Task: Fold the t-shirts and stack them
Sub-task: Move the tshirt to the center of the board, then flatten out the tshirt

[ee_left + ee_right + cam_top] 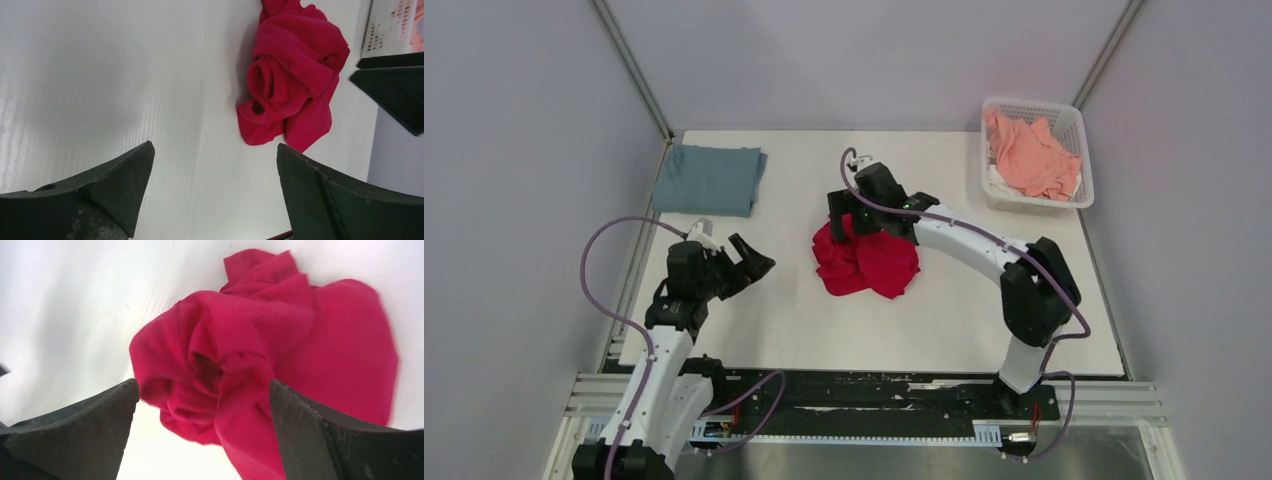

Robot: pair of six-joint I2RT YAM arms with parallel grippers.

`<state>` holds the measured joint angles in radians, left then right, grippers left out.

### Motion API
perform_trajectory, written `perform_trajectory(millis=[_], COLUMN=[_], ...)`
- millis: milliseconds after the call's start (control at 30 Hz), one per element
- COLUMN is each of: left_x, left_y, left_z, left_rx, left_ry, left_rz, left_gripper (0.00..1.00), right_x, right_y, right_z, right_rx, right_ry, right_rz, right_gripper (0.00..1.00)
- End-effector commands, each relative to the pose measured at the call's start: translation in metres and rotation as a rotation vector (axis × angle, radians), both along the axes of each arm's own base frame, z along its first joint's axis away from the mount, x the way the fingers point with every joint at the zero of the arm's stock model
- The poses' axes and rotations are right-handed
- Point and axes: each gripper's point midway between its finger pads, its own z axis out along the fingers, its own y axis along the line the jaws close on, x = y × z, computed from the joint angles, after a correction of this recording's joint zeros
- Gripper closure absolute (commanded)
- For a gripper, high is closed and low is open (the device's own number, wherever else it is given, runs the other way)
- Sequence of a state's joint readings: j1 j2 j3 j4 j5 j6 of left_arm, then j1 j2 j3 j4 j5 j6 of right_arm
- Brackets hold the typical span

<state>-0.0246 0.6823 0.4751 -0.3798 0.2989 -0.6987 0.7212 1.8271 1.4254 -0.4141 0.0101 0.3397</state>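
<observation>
Top view read as a clock face, 12 o'clock at the far wall. Plain grey walls (524,150) enclose the cell on three sides, with slanted metal corner posts (629,65) rising at 11 and 1 o'clock. The white desk (964,320) is matt and faintly ribbed; a black rail (874,400) runs along its 6 o'clock edge. At 10 o'clock lies the dusty blue-grey t-shirt (709,178), folded flat into a rectangle. At 8 o'clock, the left end effector (215,147) hangs over bare desk, jaws wide and holding nothing, pointing toward 3 o'clock. Near the centre, the crimson red t-shirt (866,262) sits crumpled in a heap. The right end effector (204,384) stands over the heap's 11 o'clock side with jaws spread wide; contact with the cloth cannot be told. At 2 o'clock, a white mesh basket (1036,204) holds the salmon pink t-shirt (1029,155), bunched and unfolded
</observation>
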Motion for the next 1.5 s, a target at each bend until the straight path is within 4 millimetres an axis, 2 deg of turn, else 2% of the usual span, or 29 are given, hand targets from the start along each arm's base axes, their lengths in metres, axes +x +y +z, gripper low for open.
perform_trajectory(millis=[0,33,67,100,133,200,233,267,400,500,567,633,800,833,867,900,933,967,1033,1133,1300,1367,1467], left_x=[0.01,0.012,0.015,0.018,0.019,0.024,0.029,0.032,0.046,0.061,0.066,0.073,0.081,0.081,0.083,0.083,0.085,0.084,0.085,0.083,0.079,0.078,0.078], left_y=[-0.028,-0.033,-0.045,-0.051,-0.064,-0.083,-0.087,-0.097,-0.124,-0.139,-0.151,-0.153,-0.14,-0.138,-0.135,-0.133,-0.131,-0.129,-0.125,-0.115,-0.111,-0.113,-0.112], left_z=[-0.003,-0.011,-0.008,-0.015,-0.014,-0.02,-0.029,-0.029,-0.049,-0.061,-0.065,-0.074,-0.093,-0.094,-0.094,-0.095,-0.093,-0.094,-0.092,-0.089,-0.088,-0.089,-0.09], left_rx=[-0.08,-0.086,-0.09,-0.092,-0.093,-0.087,-0.074,-0.069,-0.044,-0.043,-0.052,-0.025,0.027,0.035,0.046,0.052,0.063,0.081,0.108,0.15,0.187,0.185,0.191], left_ry=[-0.016,0.019,0.001,0.035,0.022,0.036,0.068,0.053,0.125,0.157,0.167,0.18,0.211,0.212,0.208,0.211,0.203,0.207,0.198,0.187,0.174,0.178,0.18], left_rz=[-0.111,-0.122,-0.164,-0.178,-0.223,-0.284,-0.293,-0.317,-0.368,-0.362,-0.369,-0.326,-0.209,-0.198,-0.181,-0.177,-0.17,-0.167,-0.164,-0.149,-0.18,-0.19,-0.191], left_gripper=[0.0,0.0,0.0,0.0,0.0,0.0,0.0,0.0,0.0,0.03,0.08,0.14,0.39,0.51,0.57,0.73,0.82,0.96,1.0,1.0,1.0,1.0,1.0], right_x=[-0.002,-0.008,-0.013,-0.021,-0.027,-0.037,-0.039,-0.042,-0.046,-0.046,-0.045,-0.043,-0.039,-0.038,-0.036,-0.035,-0.032,-0.028,-0.018,-0.002,0.029,0.039,0.042], right_y=[-0.037,-0.05,-0.064,-0.08,-0.095,-0.124,-0.139,-0.151,-0.181,-0.189,-0.192,-0.194,-0.195,-0.194,-0.192,-0.19,-0.188,-0.186,-0.18,-0.168,-0.128,-0.112,-0.101], right_z=[0.087,0.092,0.094,0.104,0.103,0.094,0.087,0.074,0.052,0.046,0.044,0.042,0.036,0.034,0.032,0.029,0.027,0.025,0.024,0.017,0.001,-0.011,-0.034], right_rx=[0.084,0.082,0.079,0.098,0.106,0.125,0.134,0.131,0.183,0.183,0.167,0.158,0.138,0.136,0.137,0.133,0.129,0.126,0.113,0.119,0.188,0.207,0.209], right_ry=[-0.226,-0.25,-0.269,-0.3,-0.311,-0.31,-0.305,-0.289,-0.221,-0.216,-0.221,-0.22,-0.208,-0.203,-0.199,-0.189,-0.183,-0.177,-0.174,-0.133,-0.008,0.049,0.13], right_rz=[-0.119,-0.149,-0.184,-0.234,-0.286,-0.37,-0.406,-0.423,-0.482,-0.501,-0.508,-0.519,-0.535,-0.533,-0.529,-0.525,-0.522,-0.52,-0.502,-0.472,-0.356,-0.314,-0.288], right_gripper=[0.0,0.0,0.0,0.0,0.0,0.0,0.0,0.0,0.0,0.0,0.0,0.0,0.0,0.0,0.0,0.0,0.0,0.0,0.01,0.03,0.11,0.16,0.25])
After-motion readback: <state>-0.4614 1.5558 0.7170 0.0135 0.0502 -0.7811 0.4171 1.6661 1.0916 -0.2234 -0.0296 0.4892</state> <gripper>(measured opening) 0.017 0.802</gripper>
